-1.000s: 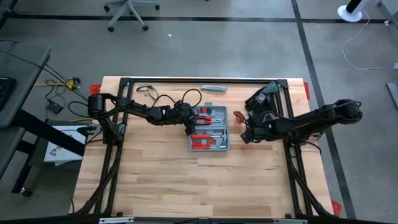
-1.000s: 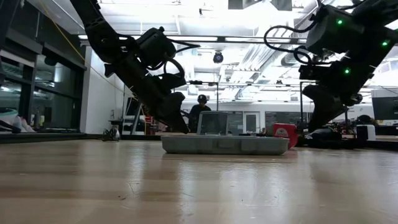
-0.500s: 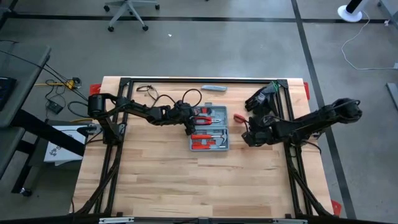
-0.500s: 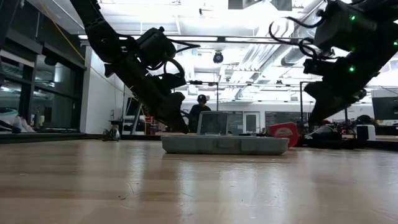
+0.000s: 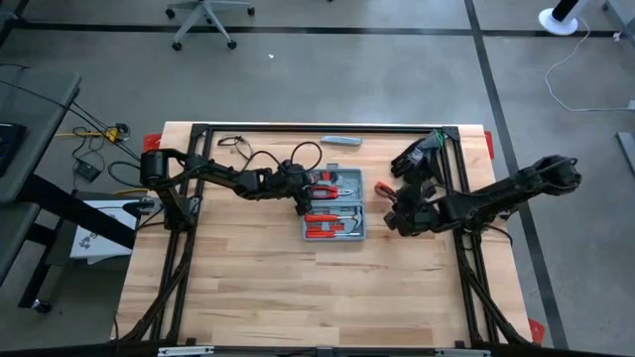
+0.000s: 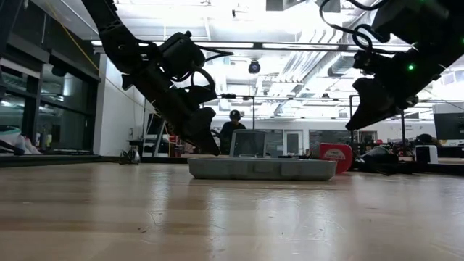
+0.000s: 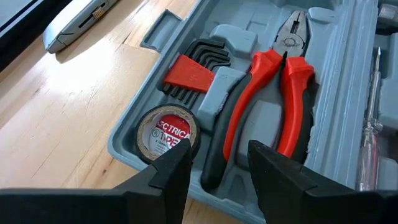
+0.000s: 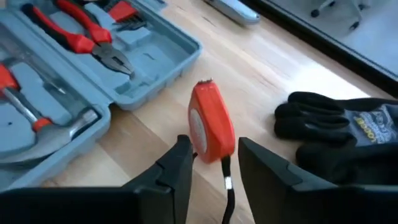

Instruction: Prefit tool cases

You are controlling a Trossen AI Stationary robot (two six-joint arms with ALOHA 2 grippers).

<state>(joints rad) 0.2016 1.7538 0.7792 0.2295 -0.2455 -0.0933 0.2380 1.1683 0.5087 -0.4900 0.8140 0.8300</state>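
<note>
One wooden table [image 5: 298, 278], concrete floor [image 5: 347, 69].

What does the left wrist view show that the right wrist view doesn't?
Only the left wrist view shows the roll of electrical tape seated in the tool case, with the open left gripper over it. Only the right wrist view shows the red tape measure standing on the table beside the case, the black gloves, and the open right gripper around the tape measure. Both show the case and its red-handled pliers.
</note>
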